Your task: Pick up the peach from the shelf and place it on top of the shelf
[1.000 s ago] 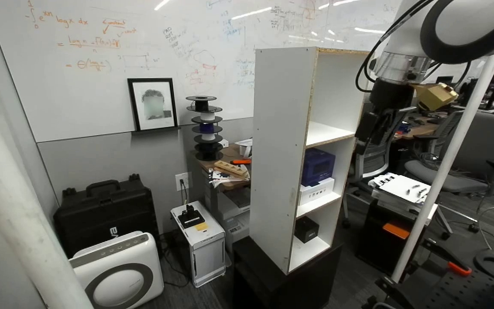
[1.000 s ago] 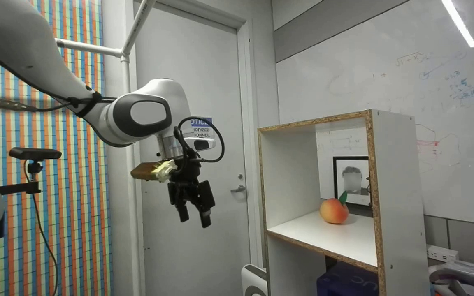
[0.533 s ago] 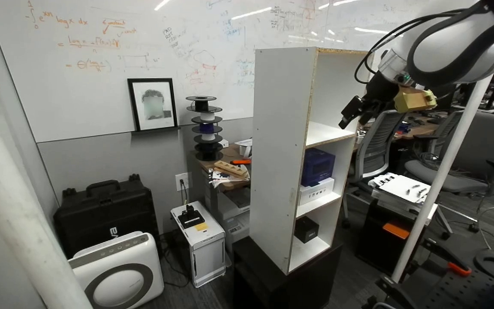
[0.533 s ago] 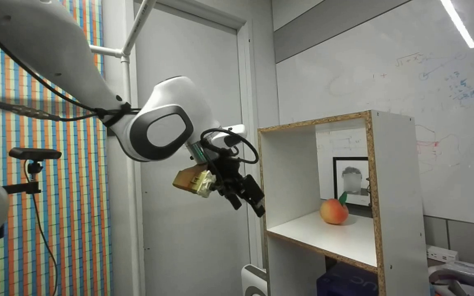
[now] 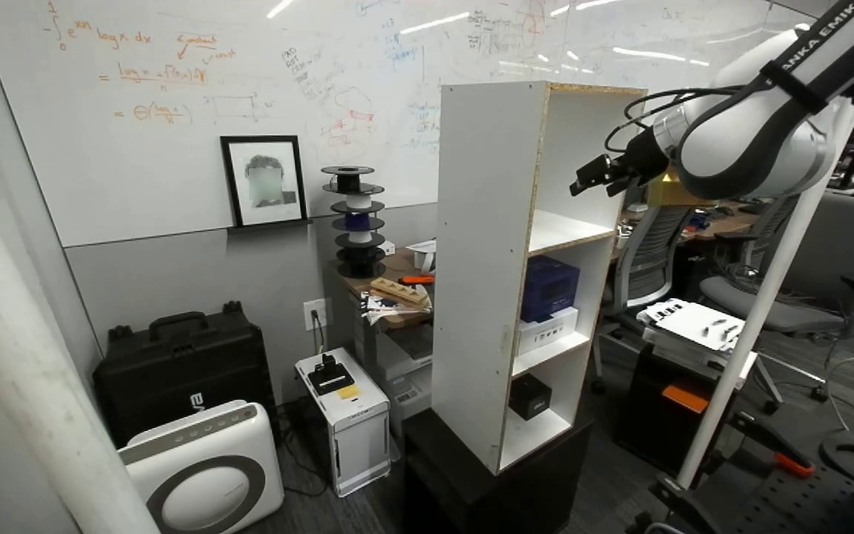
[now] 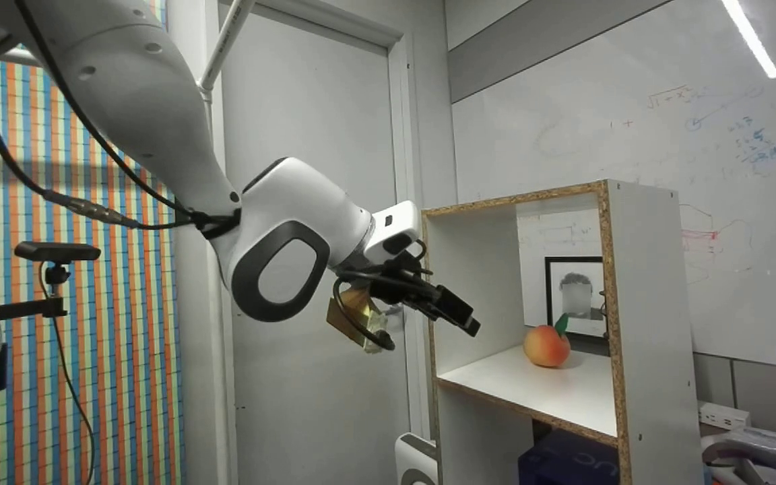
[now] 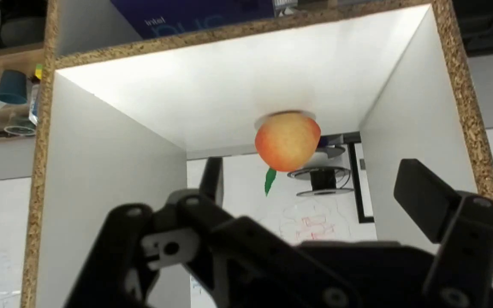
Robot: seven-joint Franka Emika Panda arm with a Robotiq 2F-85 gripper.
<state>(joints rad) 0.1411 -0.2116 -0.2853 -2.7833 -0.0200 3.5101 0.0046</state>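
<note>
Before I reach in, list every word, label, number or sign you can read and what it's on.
"intel": blue box.
Probably "nuc", partly cut off: same box.
"ANKA EMIKA", start hidden: robot arm.
"log x dx": whiteboard.
"constant": whiteboard.
"log n": whiteboard.
Too small, blurred or partly hidden: other whiteboard writing; markings on black case, white box, small black box.

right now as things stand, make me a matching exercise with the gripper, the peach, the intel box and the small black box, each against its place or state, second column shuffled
Column one:
1. gripper
2. peach
3. Intel box
4. small black box

Column two:
A. in the middle compartment of the shelf, on a white box
B. open, holding nothing
C. in the bottom compartment
D. in the top compartment

Right pairs: 1-B, 2-D, 3-A, 4-C.
</note>
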